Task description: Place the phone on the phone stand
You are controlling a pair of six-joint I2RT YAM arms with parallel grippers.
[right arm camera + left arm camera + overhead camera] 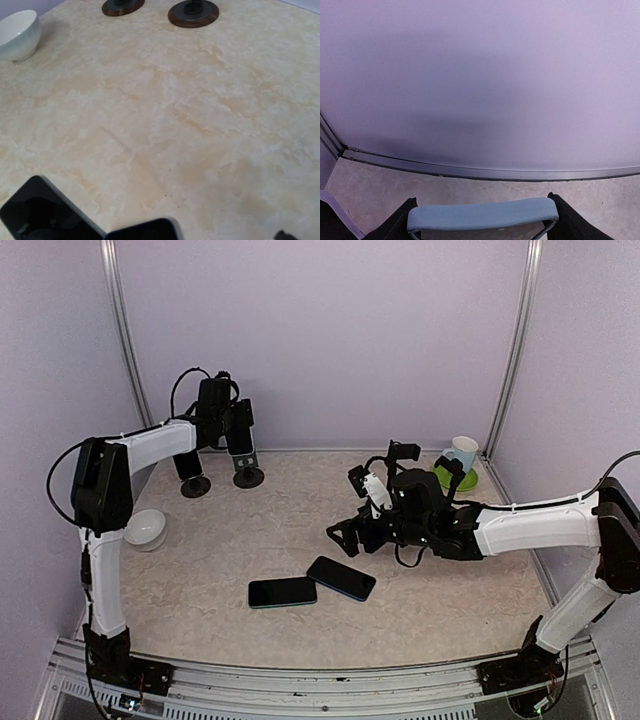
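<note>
White arm links point(160, 445); black joints point(100, 485); black cables point(176, 390).

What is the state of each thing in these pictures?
Light-blue-edged phone: gripped by the left tool.
Left tool: shut on that phone, above a round-based black phone stand.
Right tool: open, empty.
Black phone nearer the left arm: flat on the beige table, screen dark.
Teal-edged black phone: flat, screen dark.
White ceramic bowl: upright, empty.
Pale mug: upright on green plate.
</note>
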